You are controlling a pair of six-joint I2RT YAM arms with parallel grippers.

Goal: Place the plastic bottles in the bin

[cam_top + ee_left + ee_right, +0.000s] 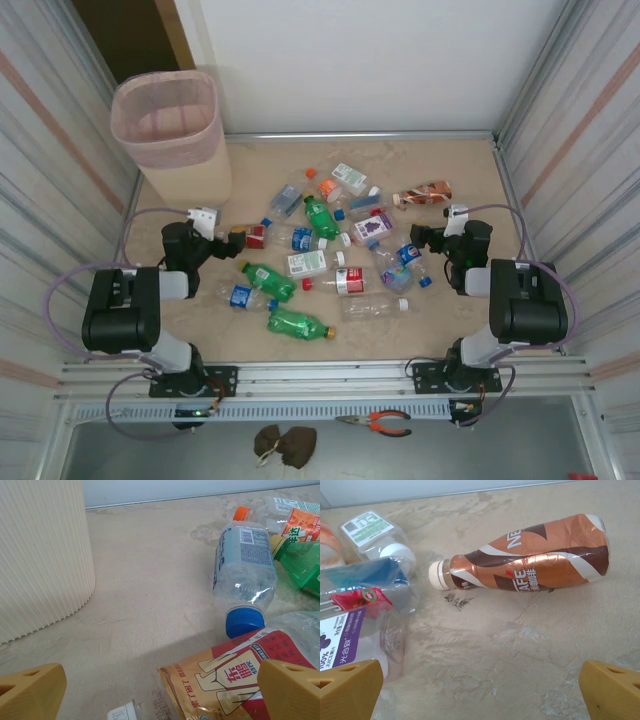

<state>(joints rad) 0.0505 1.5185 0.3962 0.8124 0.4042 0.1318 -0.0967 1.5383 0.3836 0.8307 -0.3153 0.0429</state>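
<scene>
Brown-and-copper coffee bottle (535,555) lies on its side on the beige marbled counter (510,650), with its white cap (439,574) pointing left. A dark smudge (460,601) marks the counter just below the cap. At the left edge is a cluster of clear bottles: green-and-white label (370,527) at top, blue label (365,575) below it, purple juice label (342,645) lowest. The jaws stand wide apart, with tan fingertips (350,687) in both bottom corners and nothing between them.

About fifteen bottles (297,323), one bin (178,152)
</scene>
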